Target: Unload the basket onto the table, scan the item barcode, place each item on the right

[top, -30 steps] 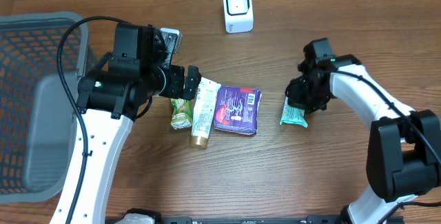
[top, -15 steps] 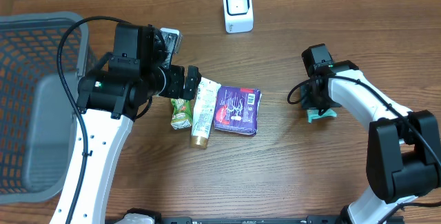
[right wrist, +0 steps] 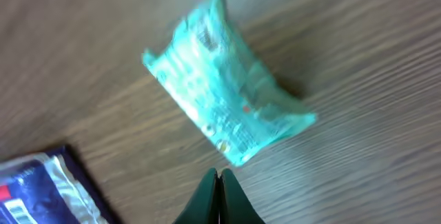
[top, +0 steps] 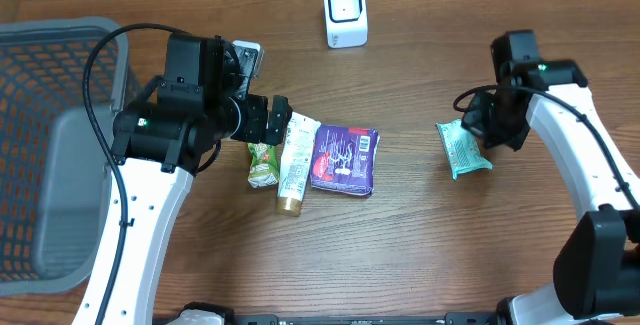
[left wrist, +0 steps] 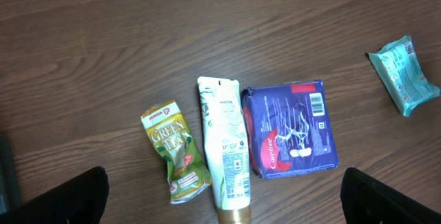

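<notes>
Teal packet (right wrist: 227, 110): flat on table (top: 420, 235), well apart from barcode scanner (top: 345, 12).
Right gripper (right wrist: 219, 181): pressed together, empty, near it.
Left gripper (left wrist: 226, 195): spread wide (holding nothing).
Risk: descend closed and you'll shove the packet, not grasp it.

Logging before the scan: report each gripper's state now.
Left gripper: open, holding nothing.
Right gripper: fingers shut, holding nothing; teal packet lies free beside it.

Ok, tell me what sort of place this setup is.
Probably a mock shop checkout, staged on a wooden table: a white barcode scanner stands at the far edge, a grey shopping basket sits on the left, and packaged goods such as a purple pack and a teal packet lie in front.
</notes>
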